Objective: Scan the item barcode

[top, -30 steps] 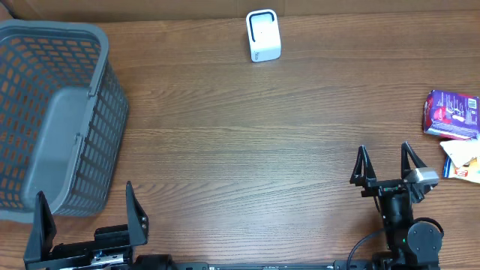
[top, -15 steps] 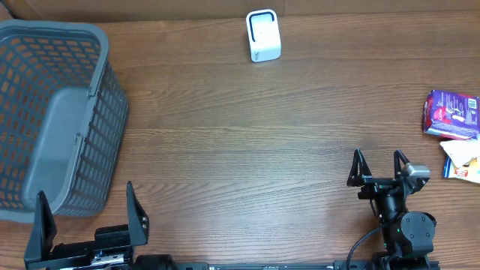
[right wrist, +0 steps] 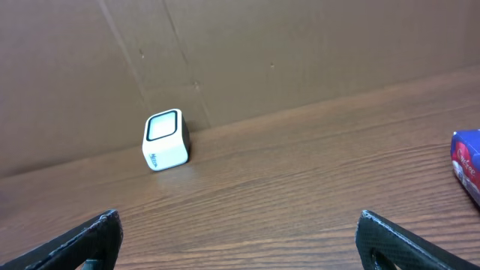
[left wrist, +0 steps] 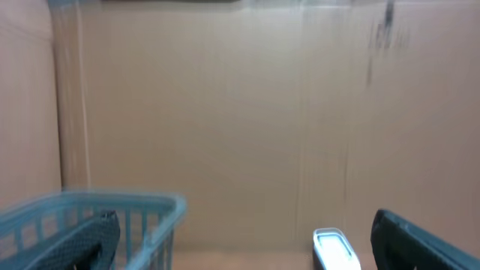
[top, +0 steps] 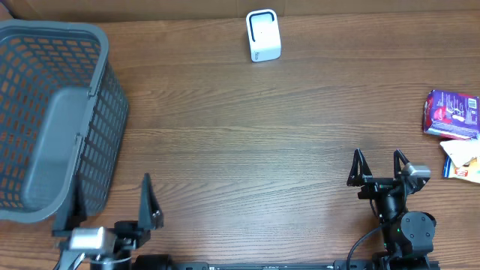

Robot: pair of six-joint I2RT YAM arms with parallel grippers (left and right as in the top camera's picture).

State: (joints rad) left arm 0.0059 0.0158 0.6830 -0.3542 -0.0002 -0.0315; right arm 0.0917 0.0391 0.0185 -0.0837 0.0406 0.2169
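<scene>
The white barcode scanner point(top: 263, 35) stands at the back middle of the table, also visible in the right wrist view point(right wrist: 165, 139) and blurred in the left wrist view point(left wrist: 335, 249). A purple packet point(top: 452, 114) lies at the right edge, showing in the right wrist view point(right wrist: 469, 165), with a white and orange packet point(top: 461, 159) just in front of it. My right gripper point(top: 377, 166) is open and empty near the front edge, left of the packets. At the front left my left gripper point(top: 111, 201) is open and empty beside the basket.
A large grey mesh basket point(top: 97, 90) fills the left side of the table, its rim visible in the left wrist view point(left wrist: 112, 204). A brown cardboard wall point(right wrist: 300, 45) runs along the back. Bare wooden tabletop point(top: 247, 150) lies between the grippers and the scanner.
My left gripper has shifted to the right and tilted, and its view is blurred by the motion. The right gripper sank slightly a second ago, then held still.
</scene>
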